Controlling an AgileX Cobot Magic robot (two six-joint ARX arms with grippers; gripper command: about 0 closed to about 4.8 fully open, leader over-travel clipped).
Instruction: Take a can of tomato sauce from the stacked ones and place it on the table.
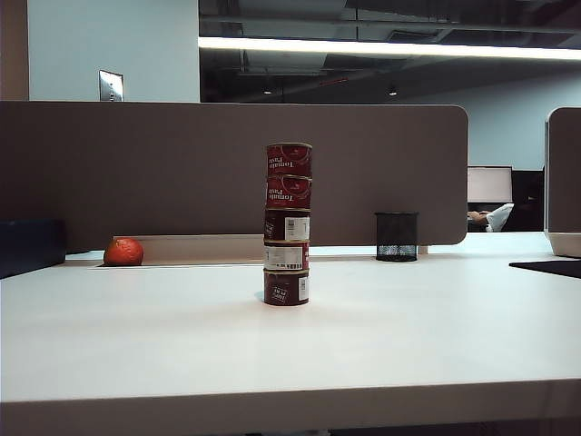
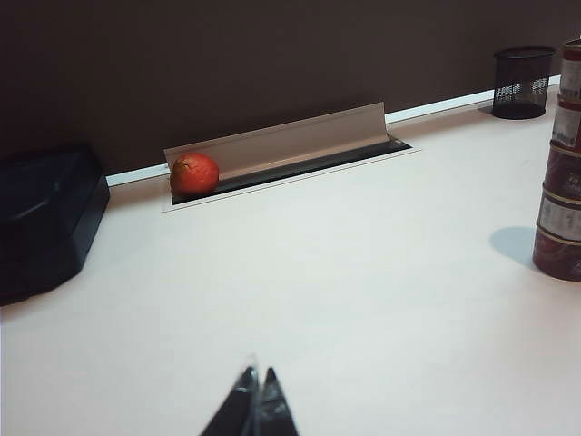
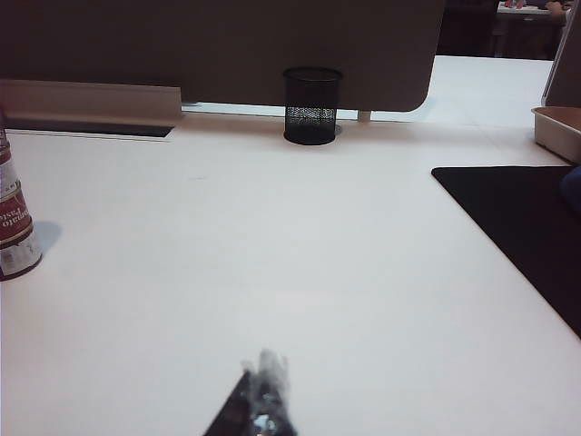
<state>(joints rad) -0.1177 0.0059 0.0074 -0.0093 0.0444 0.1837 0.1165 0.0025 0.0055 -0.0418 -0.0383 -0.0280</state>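
The stacked ones (image 1: 287, 223) are several dark-red tins with silver rims standing in one upright column at the middle of the white table (image 1: 136, 336). On top sits a can of tomato sauce (image 1: 289, 159) with pale lettering. The column shows again in the left wrist view as the stack (image 2: 561, 182), and its lowest tins (image 3: 14, 222) in the right wrist view. Neither arm appears in the exterior view. My left gripper (image 2: 257, 372) is shut, far from the stack, over bare table. My right gripper (image 3: 265, 368) is shut too, tips together, well away from the tins.
A round orange-red fruit (image 1: 123, 252) lies by the cable slot at the back left. A black mesh cup (image 1: 397, 236) stands at the back right before the grey-brown partition (image 1: 136, 163). A black box (image 2: 41, 218) sits at the far left, a black mat (image 3: 522, 227) at the right.
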